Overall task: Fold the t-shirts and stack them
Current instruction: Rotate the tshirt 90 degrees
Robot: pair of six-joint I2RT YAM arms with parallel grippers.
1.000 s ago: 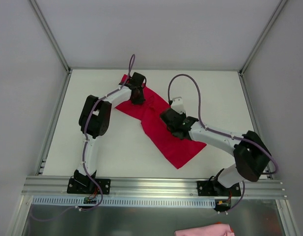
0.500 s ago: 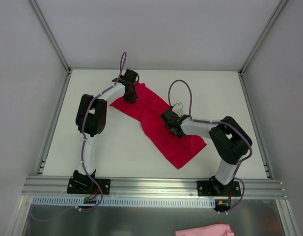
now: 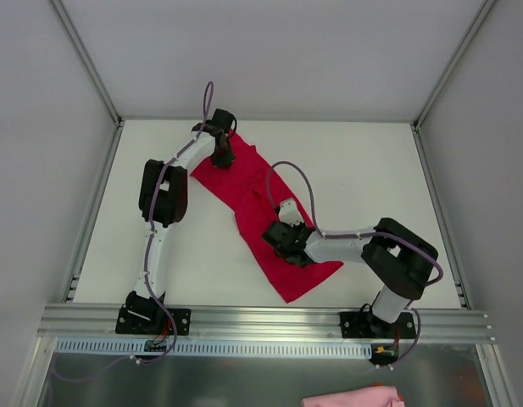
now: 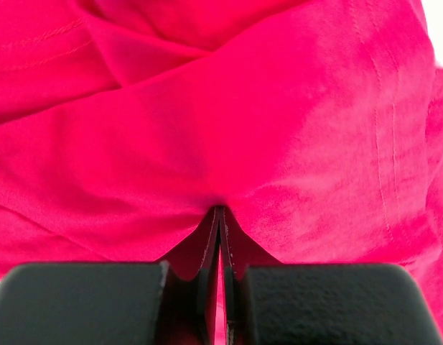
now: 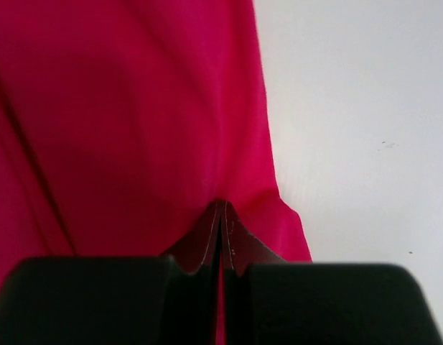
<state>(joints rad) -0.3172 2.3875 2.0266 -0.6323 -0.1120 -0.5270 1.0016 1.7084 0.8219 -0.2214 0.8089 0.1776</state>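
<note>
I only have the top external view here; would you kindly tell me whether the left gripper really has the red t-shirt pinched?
Observer: Yes. The left wrist view shows the left gripper shut, with a fold of the t-shirt drawn in between its fingertips.
Operator: Thank you. And the right one?
Observer: The right gripper is shut on the t-shirt too, near its edge, with bare table just beside it.

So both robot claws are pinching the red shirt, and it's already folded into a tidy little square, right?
Not quite. The left gripper and right gripper are both shut on the red t-shirt, but it isn't a tidy square. The top external view shows it lying as a long, rumpled strip stretched between the two grippers.
</note>
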